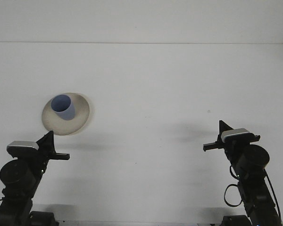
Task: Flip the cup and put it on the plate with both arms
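Cup and plate sit together on the white table, the blue cup standing upright on the cream plate with its open mouth facing up, a little toward the plate's far left part. The plate lies flat, just beyond the left jaws and slightly to their right, close but not touching them. Those left jaws hold nothing; their tips show as a single dark point, and from this front view it cannot be told whether they are wide or narrow. The left arm rises from the near left corner of the table.

The right jaws are well apart from the cup and plate, which lie far to their left. They too grip nothing, and their tips come together into one thin black point with no gap showing, so they look closed. The right arm stands at the near right corner.
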Controlling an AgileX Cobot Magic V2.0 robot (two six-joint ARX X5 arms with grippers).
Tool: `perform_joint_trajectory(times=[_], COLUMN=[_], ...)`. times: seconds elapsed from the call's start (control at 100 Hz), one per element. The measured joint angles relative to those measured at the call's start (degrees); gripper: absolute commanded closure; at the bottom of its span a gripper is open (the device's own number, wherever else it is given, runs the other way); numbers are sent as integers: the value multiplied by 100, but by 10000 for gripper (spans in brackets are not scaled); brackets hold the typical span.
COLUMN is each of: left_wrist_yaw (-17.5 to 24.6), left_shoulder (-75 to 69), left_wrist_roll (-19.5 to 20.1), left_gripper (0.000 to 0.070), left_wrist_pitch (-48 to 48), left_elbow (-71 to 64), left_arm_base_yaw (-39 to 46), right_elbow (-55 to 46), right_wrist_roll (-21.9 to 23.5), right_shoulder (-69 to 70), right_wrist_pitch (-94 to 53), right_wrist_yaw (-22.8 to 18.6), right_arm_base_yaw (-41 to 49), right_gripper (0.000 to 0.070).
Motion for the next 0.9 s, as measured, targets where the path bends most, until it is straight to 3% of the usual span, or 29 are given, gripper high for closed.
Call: perform_joint_trajectory(times=[0.25,0.38,0.59,0.9], left_wrist_yaw=[-2,-2,-2,-2], left_shoulder=[-33,-254,-1008,-2376], left_wrist_roll=[37,59,63,151], left_gripper=[694,694,694,694], left_wrist_pitch=[70,579,1582,1626], left_elbow=[0,-136,-1209,-2601], left_arm_base_yaw=[0,0,0,0], right_elbow=[0,0,0,0], right_wrist_roll=[0,0,0,0], right_shoulder=[0,0,0,0], right_wrist_pitch=[0,0,0,0], right_wrist_yaw=[2,2,2,2], right_arm_base_yaw=[0,0,0,0], right_gripper=[699,699,699,699])
